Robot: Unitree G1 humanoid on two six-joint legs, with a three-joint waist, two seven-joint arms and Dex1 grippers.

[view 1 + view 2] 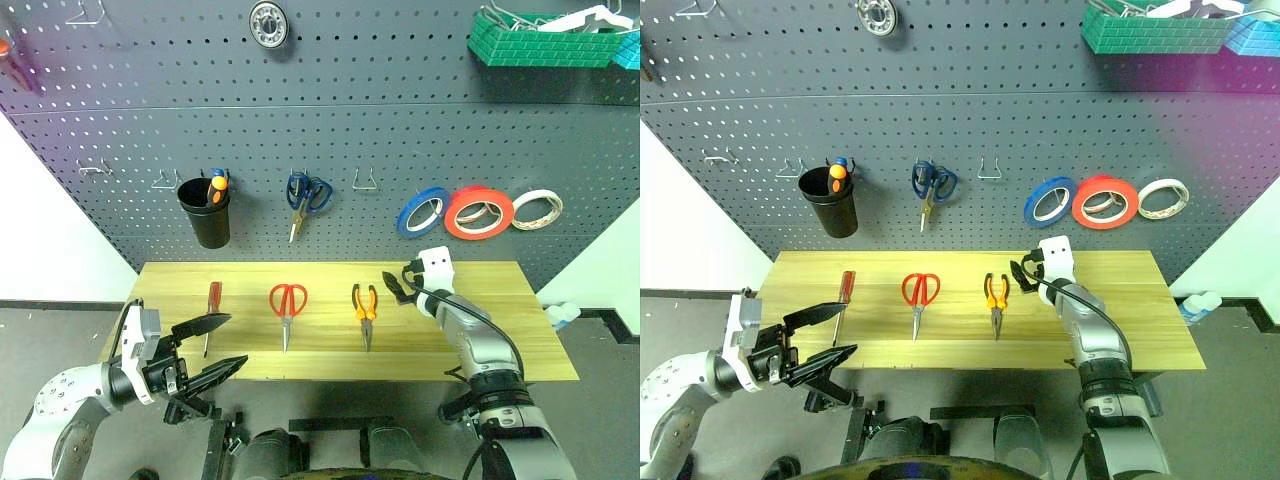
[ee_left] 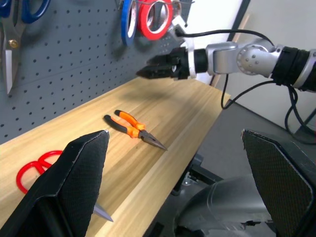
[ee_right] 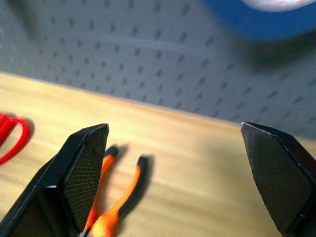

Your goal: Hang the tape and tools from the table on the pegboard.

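So the red-orange tape (image 1: 479,212) is already up on the pegboard (image 1: 300,130) around 2 o'clock, but screwdriver (image 1: 212,305), red scissors (image 1: 287,308) and pliers (image 1: 364,308) sit on the table (image 1: 500,320), with both the right gripper (image 1: 396,290) and left gripper (image 1: 210,350) spread wide, empty.

You see the table (image 1: 480,345), a light wooden top set against the pegboard wall. Three tools lie on it in a row, well apart: the screwdriver (image 1: 212,305) toward its left end, the red-handled scissors (image 1: 287,305) mid-left, blades toward you, and the pliers (image 1: 364,308) near the middle.
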